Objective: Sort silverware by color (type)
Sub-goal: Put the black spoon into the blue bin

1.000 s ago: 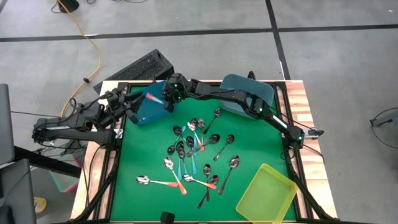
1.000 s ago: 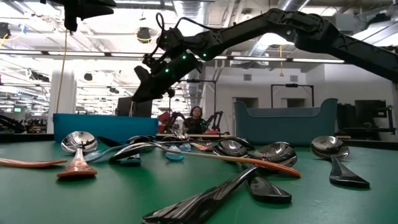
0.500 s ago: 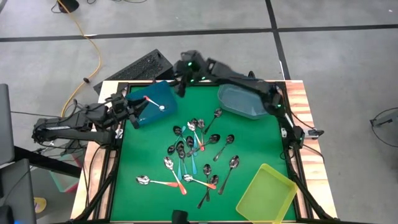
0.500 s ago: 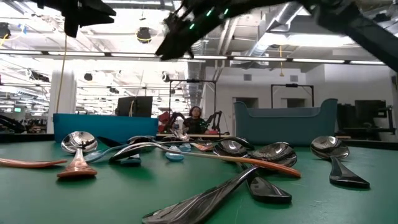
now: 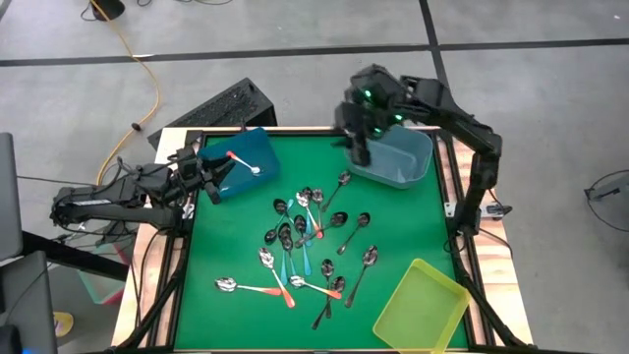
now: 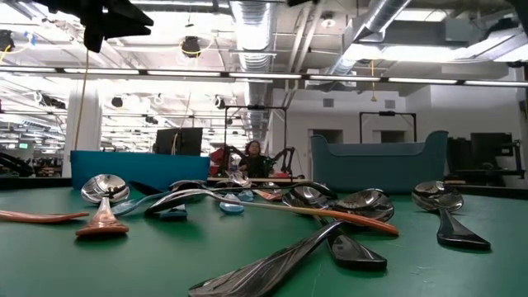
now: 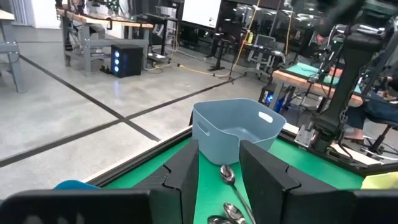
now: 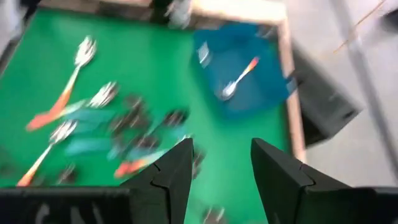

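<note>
**Right gripper empty above the far bin corner, one spoon in the dark blue bin**

Right gripper (image 8: 221, 165) is raised above the table's far edge, by the near-left corner of the grey-blue bin (image 5: 398, 162). From its wrist camera I see its two fingers (image 8: 173, 171) spread apart with nothing between them, looking down on the green mat (image 5: 393, 236).

My left gripper (image 7: 219, 168) is held well up at the table's left edge, just beside the dark blue bin (image 5: 241, 157). Its fingers stand part-way apart with only mat and a spoon farther off showing in the gap; it holds nothing that I can see.

One orange-red spoon (image 5: 244, 162) lies inside the dark blue bin, bowl toward the mat's centre. The wrist view of the right arm shows it there too (image 8: 238, 79).

All other spoons lie loose on the mat. A cluster (image 5: 300, 231) of dark, light blue and orange-red handles overlaps near the middle. A dark spoon (image 5: 339, 187) lies alone just in front of the grey-blue bin. Two more dark ones (image 5: 356, 231) lie to the right of the cluster. Near the front edge, an orange-red spoon (image 5: 251, 288) lies crosswise, with others beside it toward the yellow-green bin (image 5: 423, 310) at the front right corner.

From table height I see the spoon bowls piled close, a long dark handle (image 6: 272, 264) nearest the camera.
</note>
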{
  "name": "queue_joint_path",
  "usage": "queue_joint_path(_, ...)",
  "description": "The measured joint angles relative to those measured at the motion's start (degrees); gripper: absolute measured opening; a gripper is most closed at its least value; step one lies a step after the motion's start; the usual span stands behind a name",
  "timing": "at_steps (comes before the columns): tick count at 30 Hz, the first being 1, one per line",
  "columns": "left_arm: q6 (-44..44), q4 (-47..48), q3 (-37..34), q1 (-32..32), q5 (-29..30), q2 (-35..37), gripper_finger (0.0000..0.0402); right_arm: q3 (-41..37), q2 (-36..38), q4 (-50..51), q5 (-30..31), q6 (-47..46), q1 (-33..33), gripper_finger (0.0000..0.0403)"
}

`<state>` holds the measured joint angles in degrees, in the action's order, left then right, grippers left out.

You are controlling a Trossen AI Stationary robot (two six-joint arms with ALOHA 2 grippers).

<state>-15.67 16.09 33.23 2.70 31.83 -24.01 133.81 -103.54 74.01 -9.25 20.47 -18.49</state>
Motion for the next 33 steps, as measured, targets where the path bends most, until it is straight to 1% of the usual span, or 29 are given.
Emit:
queue_joint_path(4, 0.05, 0.03, 0.0, 0.0, 0.0, 0.02, 0.01, -0.08, -0.37, 14.7, 0.32, 0.5, 2.98, 0.0178)
queue_joint_path(5, 0.05, 0.07, 0.0, 0.0, 0.0, 0.0, 0.01, -0.14, -1.21, 16.52, 0.34, 0.36, 4.14, 0.0178)
queue_joint_path(7, 0.21, 0.09, 0.0, 0.0, 0.0, 0.01, 0.01, -2.17, -1.92, 15.28, 0.15, -1.16, 6.31, 0.0178)
queue_joint_path(9, 0.6, 0.17, 0.0, 0.0, 0.0, 0.02, 0.01, -5.84, -1.84, 14.47, -1.06, -0.06, 8.28, 0.0178)
queue_joint_path(11, 0.84, 0.63, 0.0, 0.0, 0.0, 0.02, 0.01, -10.58, -1.52, 12.45, -0.68, 1.87, 10.65, 0.0178)
queue_joint_path(13, 0.84, 1.38, 0.0, 0.0, 0.0, 0.0, 0.01, -16.5, -0.97, 10.1, 0.01, 2.76, 11.67, 0.0178)
queue_joint_path(15, 0.86, 1.63, -0.02, 0.0, 0.0, -0.09, 0.01, -23.18, -1.0, 5.59, -0.06, 3.37, 12.48, 0.0178)
queue_joint_path(19, 0.88, 1.71, -0.02, 0.03, 0.02, -0.11, 0.01, -35.96, -0.58, -6.74, 0.3, 5.2, 13.35, 0.0178)
queue_joint_path(24, 0.88, 1.71, -0.02, 0.04, 0.02, -0.11, 0.01, -48.8, -0.51, -23.68, 0.27, 7.0, 14.09, 0.0178)
queue_joint_path(28, 0.87, 1.71, -0.02, 0.04, 0.03, -0.11, 0.01, -56.16, -0.46, -36.71, 0.23, 6.6, 14.8, 0.0178)
queue_joint_path(33, 0.88, 1.69, -0.02, 0.04, 0.04, -0.11, 0.01, -61.13, -0.44, -44.42, -0.05, 5.41, 15.23, 0.0178)
